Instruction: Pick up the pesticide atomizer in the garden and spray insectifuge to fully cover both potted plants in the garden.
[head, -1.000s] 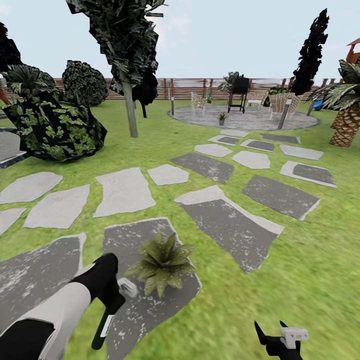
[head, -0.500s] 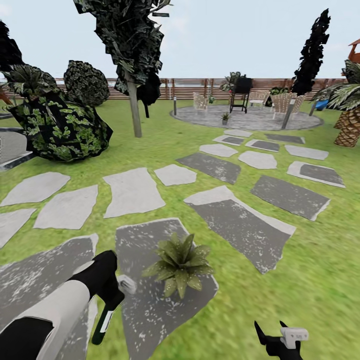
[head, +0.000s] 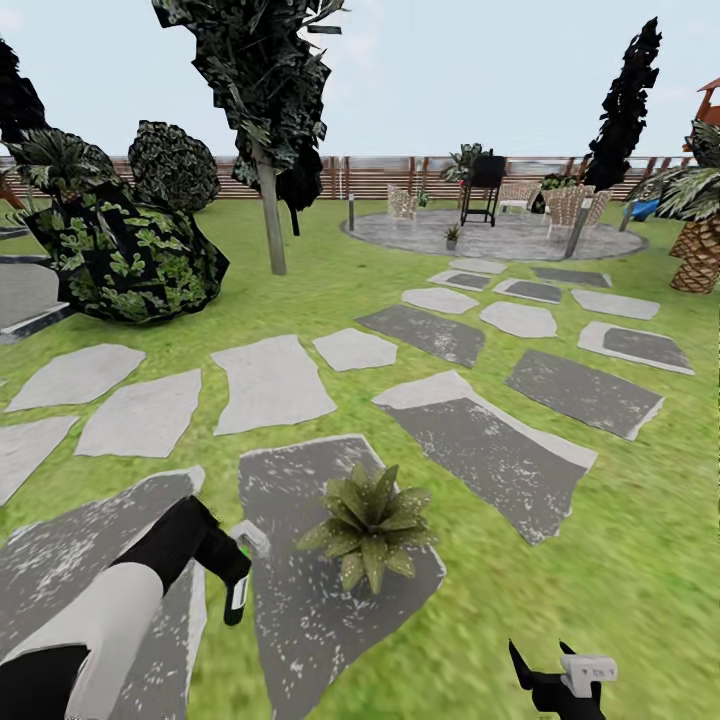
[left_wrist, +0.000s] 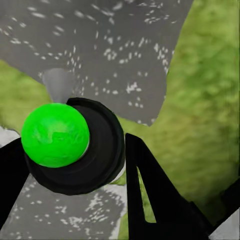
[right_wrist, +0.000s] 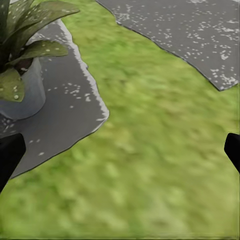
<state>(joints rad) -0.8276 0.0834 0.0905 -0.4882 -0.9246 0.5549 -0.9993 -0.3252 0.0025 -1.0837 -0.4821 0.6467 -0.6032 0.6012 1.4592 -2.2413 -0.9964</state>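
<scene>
The pesticide atomizer (head: 238, 595) is a slim dark bottle with a white label strip, and my left gripper (head: 230, 568) is shut on it at the lower left of the head view. The left wrist view looks along the atomizer (left_wrist: 75, 150), whose tip is a bright green ball. One potted plant (head: 372, 522), a speckled green rosette, sits on a dark stepping stone (head: 300, 620) just right of that gripper. Its grey pot (right_wrist: 20, 95) shows in the right wrist view. The second potted plant (head: 452, 236) stands far off on the round patio (head: 520, 238). My right gripper (head: 560, 682) hangs open over the lawn.
Grey stepping stones (head: 270, 382) lead across the lawn to the patio, which holds a black grill (head: 482, 185) and chairs (head: 402, 202). A bollard lamp (head: 350, 212), a tree trunk (head: 270, 220), a big bush (head: 125, 262), a palm (head: 700, 252) and the wooden fence (head: 380, 178) surround it.
The view has swung slightly, sliding the scene rightward. My left gripper has lifted and tilted the atomizer up from hanging downward. The right gripper has not moved.
</scene>
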